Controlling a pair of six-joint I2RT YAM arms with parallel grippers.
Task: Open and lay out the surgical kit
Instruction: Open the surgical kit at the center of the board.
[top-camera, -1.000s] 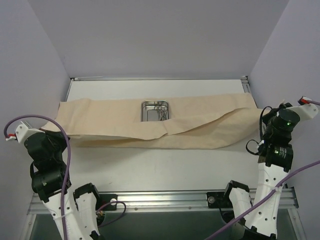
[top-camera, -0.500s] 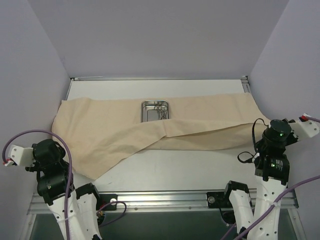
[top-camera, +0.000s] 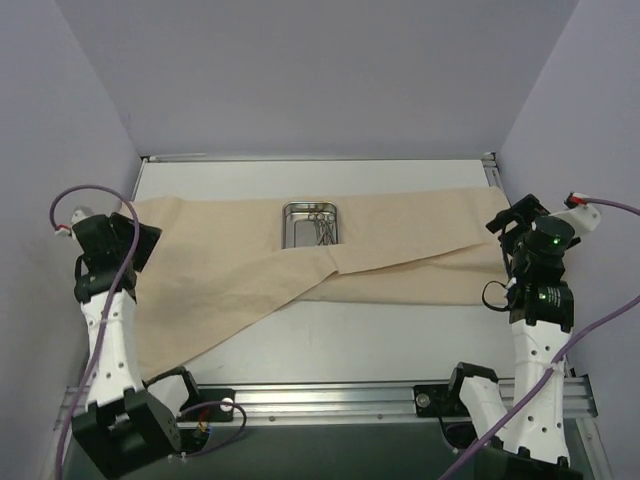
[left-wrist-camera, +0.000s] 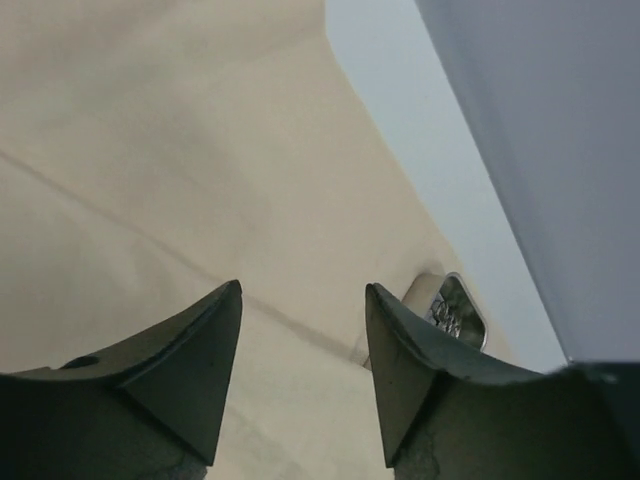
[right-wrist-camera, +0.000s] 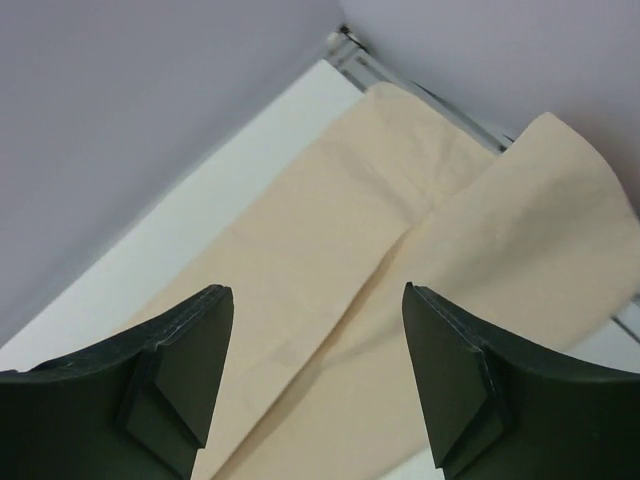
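The surgical kit's beige cloth wrap (top-camera: 220, 275) lies spread across the white table. Its near-left corner reaches toward the front edge, and a fold runs along its right half. The small steel tray (top-camera: 312, 222) sits on the cloth at mid-back, with thin metal instruments (top-camera: 322, 229) in it and the cloth lapping its near edge. My left gripper (top-camera: 138, 238) hovers over the cloth's left end, open with nothing between its fingers (left-wrist-camera: 303, 288); the tray (left-wrist-camera: 457, 310) shows past its right finger. My right gripper (top-camera: 508, 226) stands open and empty (right-wrist-camera: 316, 290) above the cloth's right end (right-wrist-camera: 340, 250).
Lavender walls close in the table on the left, back and right. Bare white tabletop (top-camera: 390, 335) lies between the cloth and the metal rail (top-camera: 330, 395) at the front edge. A metal frame corner (right-wrist-camera: 345, 45) sits at the back right.
Both grippers have opened and let go of the cloth's near edge. The left arm swung down and back at the far left; the right arm came down. The cloth flap now lies flat, drawn toward the near left.
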